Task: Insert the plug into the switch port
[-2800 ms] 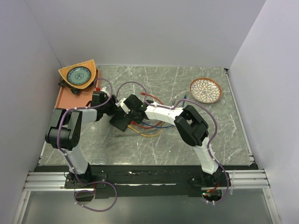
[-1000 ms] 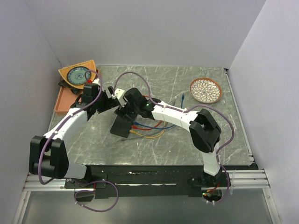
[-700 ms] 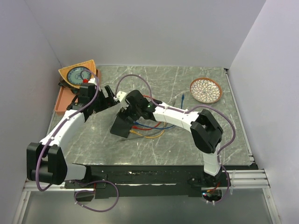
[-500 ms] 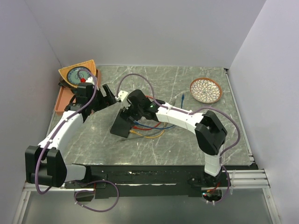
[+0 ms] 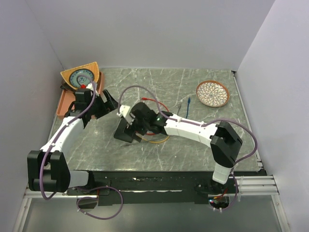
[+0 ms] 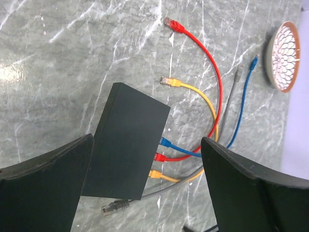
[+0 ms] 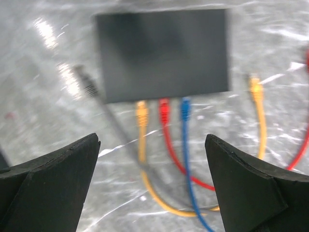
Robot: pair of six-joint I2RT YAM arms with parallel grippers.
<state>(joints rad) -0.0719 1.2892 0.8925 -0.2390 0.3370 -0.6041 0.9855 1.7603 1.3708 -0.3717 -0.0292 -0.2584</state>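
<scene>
The flat black switch box [image 6: 128, 145] lies on the marble table. Blue [image 6: 165, 142], red [image 6: 161, 156] and yellow [image 6: 154, 174] plugs sit in ports along its narrow side. A grey plug [image 6: 115, 208] lies loose on the table at the box's corner, in no port, with nothing holding it. My left gripper [image 6: 147, 140] hovers open high above the box, off its left side in the top view [image 5: 110, 101]. My right gripper [image 7: 152, 140] hangs open over the cables beside the box [image 7: 161, 53]. The grey plug [image 7: 87, 82] looks blurred there.
Free cable ends in red [image 6: 169, 21], yellow [image 6: 166, 81], blue [image 6: 254, 60] and grey [image 6: 238, 72] trail across the table. A patterned bowl [image 5: 213, 93] stands at the back right. An orange tray [image 5: 63, 105] and a wedge-shaped plate [image 5: 81, 77] sit at the back left.
My right gripper has risen higher over the box and cables, and its elbow swung right. The left gripper drew back a little to the left. The box stayed put.
</scene>
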